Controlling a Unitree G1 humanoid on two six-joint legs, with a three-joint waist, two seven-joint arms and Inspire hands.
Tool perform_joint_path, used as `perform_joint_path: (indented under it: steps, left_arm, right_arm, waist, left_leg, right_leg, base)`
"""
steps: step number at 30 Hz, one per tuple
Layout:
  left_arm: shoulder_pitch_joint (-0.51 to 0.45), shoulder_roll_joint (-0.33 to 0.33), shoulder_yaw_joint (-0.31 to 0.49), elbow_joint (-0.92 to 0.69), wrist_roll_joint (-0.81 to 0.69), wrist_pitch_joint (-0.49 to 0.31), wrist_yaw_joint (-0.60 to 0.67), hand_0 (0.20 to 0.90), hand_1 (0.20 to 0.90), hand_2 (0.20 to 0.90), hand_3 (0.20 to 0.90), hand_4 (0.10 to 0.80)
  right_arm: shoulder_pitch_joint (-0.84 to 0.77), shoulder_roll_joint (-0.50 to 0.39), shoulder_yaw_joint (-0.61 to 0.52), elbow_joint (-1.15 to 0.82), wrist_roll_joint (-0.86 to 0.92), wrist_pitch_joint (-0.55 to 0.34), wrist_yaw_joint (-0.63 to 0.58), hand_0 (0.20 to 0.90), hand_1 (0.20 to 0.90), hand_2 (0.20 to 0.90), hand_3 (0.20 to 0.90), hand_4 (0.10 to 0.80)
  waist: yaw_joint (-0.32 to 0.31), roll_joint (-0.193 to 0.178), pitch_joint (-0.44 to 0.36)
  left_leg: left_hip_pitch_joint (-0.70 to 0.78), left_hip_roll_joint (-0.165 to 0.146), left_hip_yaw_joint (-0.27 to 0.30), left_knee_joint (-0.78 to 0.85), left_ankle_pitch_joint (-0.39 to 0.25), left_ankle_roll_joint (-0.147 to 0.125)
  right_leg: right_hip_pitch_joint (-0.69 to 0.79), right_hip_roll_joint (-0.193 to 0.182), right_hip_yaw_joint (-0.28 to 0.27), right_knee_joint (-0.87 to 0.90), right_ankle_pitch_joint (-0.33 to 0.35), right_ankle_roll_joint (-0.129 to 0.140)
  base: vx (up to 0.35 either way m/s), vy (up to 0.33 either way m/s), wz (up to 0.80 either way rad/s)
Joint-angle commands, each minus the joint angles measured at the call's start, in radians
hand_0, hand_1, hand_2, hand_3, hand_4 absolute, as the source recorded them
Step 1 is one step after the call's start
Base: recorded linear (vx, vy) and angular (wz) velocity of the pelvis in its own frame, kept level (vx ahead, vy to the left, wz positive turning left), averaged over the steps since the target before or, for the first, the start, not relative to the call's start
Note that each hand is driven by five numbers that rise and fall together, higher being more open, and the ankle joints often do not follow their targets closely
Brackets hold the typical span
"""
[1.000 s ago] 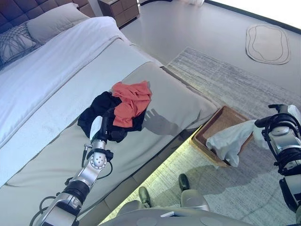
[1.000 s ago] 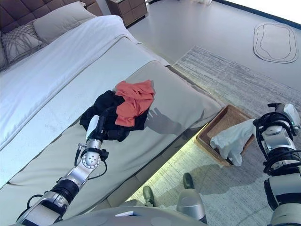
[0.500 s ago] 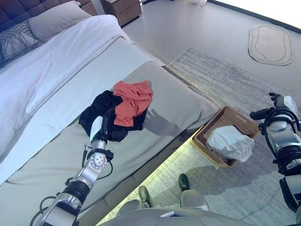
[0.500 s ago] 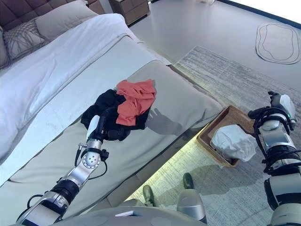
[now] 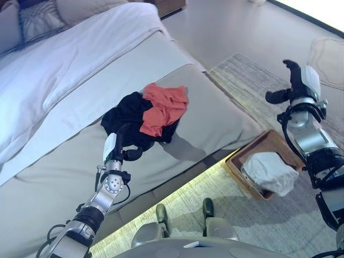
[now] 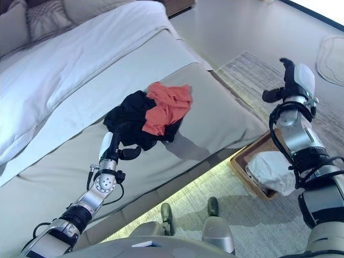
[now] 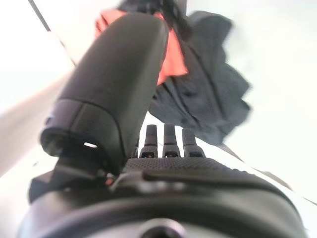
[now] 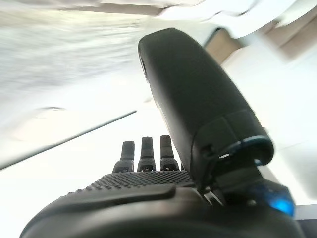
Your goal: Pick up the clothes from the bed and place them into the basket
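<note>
Bed (image 5: 215,115) runs diagonally across the room, grey cover over the near part, white duvet (image 5: 70,59) further up, pillows (image 6: 45,16) at the head. Grey floor beyond, with a pale woven rug (image 5: 242,80) alongside the bed.

Left hand (image 5: 119,146) is held above the bed cover, fingers relaxed and straight, holding nothing. Just past its fingertips lies a black garment (image 5: 124,113) in a crumpled heap, with an orange-red garment (image 5: 164,107) lying on top of it, on the side away from the hand.

Right hand (image 6: 287,80) is raised in the air over the rug, fingers spread apart, empty. Below it, on the rug at the bed's edge, sits the brown basket (image 5: 252,151) (a white garment (image 5: 271,172) bunched inside, spilling over one rim).
</note>
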Motion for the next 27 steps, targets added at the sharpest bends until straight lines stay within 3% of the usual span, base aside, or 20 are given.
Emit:
perform_joint_path:
  steps: [1, 8, 14, 17, 27]
  left_arm:
    - [-0.063, 0.062, -0.005, -0.015, -0.007, -0.050, 0.082, 0.900, 0.900, 0.900, 0.900, 0.800]
    - [-0.002, 0.110, 0.020, -0.076, 0.000, -0.070, 0.044, 0.900, 0.900, 0.900, 0.900, 0.800]
    - [-0.031, 0.161, -0.006, -0.137, -0.036, -0.151, 0.034, 0.900, 0.900, 0.900, 0.900, 0.800]
    - [-0.034, 0.178, -0.011, -0.157, -0.045, -0.173, 0.033, 0.900, 0.900, 0.900, 0.900, 0.800]
    - [-0.056, 0.215, -0.022, -0.277, -0.064, -0.184, 0.029, 0.900, 0.900, 0.900, 0.900, 0.800]
  right_arm:
    - [-0.212, 0.009, 0.085, -0.051, -0.095, -0.057, -0.054, 0.900, 0.900, 0.900, 0.900, 0.800]
    - [-0.304, 0.053, 0.203, 0.050, -0.090, -0.014, -0.003, 0.900, 0.900, 0.900, 0.900, 0.800]
    - [-0.418, 0.062, 0.255, 0.275, -0.064, -0.049, -0.017, 0.900, 0.900, 0.900, 0.900, 0.800]
    - [-0.453, 0.060, 0.271, 0.301, -0.065, -0.015, -0.002, 0.900, 0.900, 0.900, 0.900, 0.800]
    - [-0.575, 0.085, 0.310, 0.425, -0.078, 0.077, 0.029, 0.900, 0.900, 0.900, 0.900, 0.800]
  waist:
    - [0.063, -0.101, -0.048]
    - [0.156, -0.097, -0.027]
    - [0.239, -0.034, 0.112]
    - [0.260, -0.012, 0.159]
    - [0.326, 0.014, 0.278]
  left_leg:
    - [0.009, 0.007, -0.027, 0.002, -0.092, -0.021]
    - [-0.016, -0.017, -0.094, 0.010, -0.084, -0.008]
    - [-0.167, -0.053, -0.185, 0.136, -0.078, 0.009]
    - [-0.201, -0.069, -0.210, 0.152, -0.072, 0.015]
    - [-0.358, -0.129, -0.255, 0.308, -0.110, 0.045]
  right_leg:
    - [0.020, -0.081, -0.038, 0.007, -0.048, 0.023]
    - [0.017, -0.110, -0.100, 0.061, -0.075, 0.016]
    - [-0.099, -0.167, -0.165, 0.268, -0.146, -0.002]
    - [-0.126, -0.178, -0.178, 0.304, -0.159, -0.008]
    - [-0.282, -0.212, -0.201, 0.509, -0.234, -0.005]
  base:
    - [0.052, -0.034, 0.34]
    - [0.107, -0.003, 0.32]
    - [-0.067, 0.050, 0.45]
    - [-0.037, 0.019, 0.36]
    - [-0.021, -0.015, 0.21]
